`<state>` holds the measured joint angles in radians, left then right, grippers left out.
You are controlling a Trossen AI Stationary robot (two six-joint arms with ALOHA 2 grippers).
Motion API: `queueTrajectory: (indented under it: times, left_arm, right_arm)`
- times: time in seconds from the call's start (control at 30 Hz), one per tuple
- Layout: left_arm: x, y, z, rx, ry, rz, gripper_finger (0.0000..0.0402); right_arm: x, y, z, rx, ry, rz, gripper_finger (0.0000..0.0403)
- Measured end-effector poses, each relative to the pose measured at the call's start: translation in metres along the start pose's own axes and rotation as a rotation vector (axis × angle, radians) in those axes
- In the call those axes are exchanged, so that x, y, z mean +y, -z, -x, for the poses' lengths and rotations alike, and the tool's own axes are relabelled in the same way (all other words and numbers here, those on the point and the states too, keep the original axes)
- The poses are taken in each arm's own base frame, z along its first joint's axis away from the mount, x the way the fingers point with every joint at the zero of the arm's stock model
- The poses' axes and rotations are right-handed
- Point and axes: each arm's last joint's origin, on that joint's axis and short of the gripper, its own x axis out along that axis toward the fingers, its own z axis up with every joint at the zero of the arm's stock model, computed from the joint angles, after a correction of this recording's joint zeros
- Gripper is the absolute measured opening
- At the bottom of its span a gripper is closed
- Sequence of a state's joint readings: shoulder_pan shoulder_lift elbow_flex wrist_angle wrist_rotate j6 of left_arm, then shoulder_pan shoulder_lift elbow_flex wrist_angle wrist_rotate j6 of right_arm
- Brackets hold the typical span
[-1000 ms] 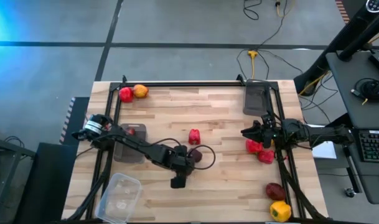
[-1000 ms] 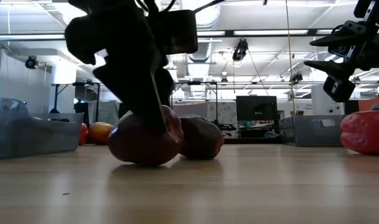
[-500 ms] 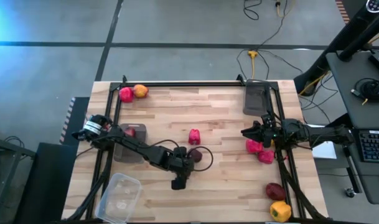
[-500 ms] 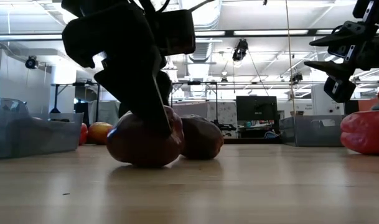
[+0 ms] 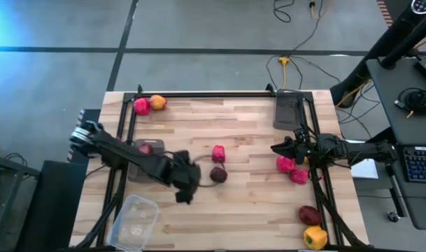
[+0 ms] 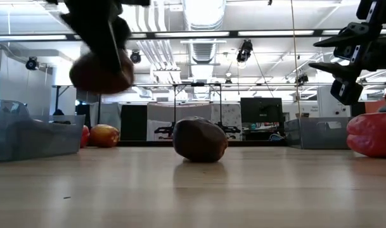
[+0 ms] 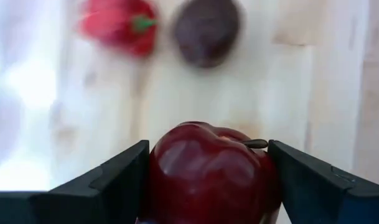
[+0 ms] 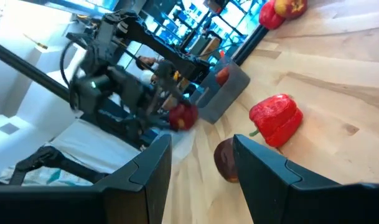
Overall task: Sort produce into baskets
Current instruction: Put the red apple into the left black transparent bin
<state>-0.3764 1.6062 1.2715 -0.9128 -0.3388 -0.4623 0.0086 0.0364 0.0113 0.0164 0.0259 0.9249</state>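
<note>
Left gripper (image 7: pixel 205 180), now lifted off table (image 5: pixel 254 203) with maroon apple (image 7: pixel 208 165).

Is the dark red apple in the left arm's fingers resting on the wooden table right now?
No, in the low view the dark red apple hangs in the left gripper, above the wooden table.
</note>
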Motion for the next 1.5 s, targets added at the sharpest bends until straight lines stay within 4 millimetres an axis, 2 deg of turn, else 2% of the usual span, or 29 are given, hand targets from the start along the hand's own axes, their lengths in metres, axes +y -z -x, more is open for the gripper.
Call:
queueTrajectory:
  times: [0.07,0.13,0.33,0.47,0.73,0.97,1.23,1.37,1.5]
  left_arm:
    - [0.018,0.006,0.015,-0.018,-0.043,0.092,0.0284]
    - [0.034,0.018,0.020,-0.018,-0.111,0.194,0.0284]
    - [0.074,0.063,0.013,0.046,-0.263,0.579,0.0286]
    - [0.083,0.081,0.003,0.041,-0.314,0.788,0.0287]
    - [0.087,0.112,-0.025,0.103,-0.444,0.950,0.0288]
    - [0.089,0.124,-0.035,0.080,-0.519,1.060,0.0311]
    - [0.091,0.131,-0.036,0.083,-0.558,1.077,0.0348]
    - [0.091,0.121,-0.022,0.113,-0.551,1.048,0.0355]
    - [0.090,0.097,-0.003,0.077,-0.462,0.912,0.0356]
  right_arm:
    - [0.000,0.000,0.000,-0.012,0.007,-0.004,0.0162]
    - [0.000,-0.001,0.000,-0.034,0.019,-0.018,0.0162]
    - [0.000,-0.002,0.000,-0.049,0.027,-0.019,0.0162]
    - [0.000,-0.002,0.000,-0.050,0.028,-0.050,0.0162]
    - [0.000,-0.002,0.000,-0.052,0.024,-0.126,0.0162]
    - [0.000,-0.002,0.000,-0.053,0.022,-0.141,0.0162]
    - [0.000,-0.002,0.000,-0.053,0.022,-0.150,0.0162]
    - [0.000,-0.002,0.000,-0.053,0.021,-0.150,0.0162]
    - [0.000,-0.002,0.000,-0.052,0.021,-0.150,0.0162]
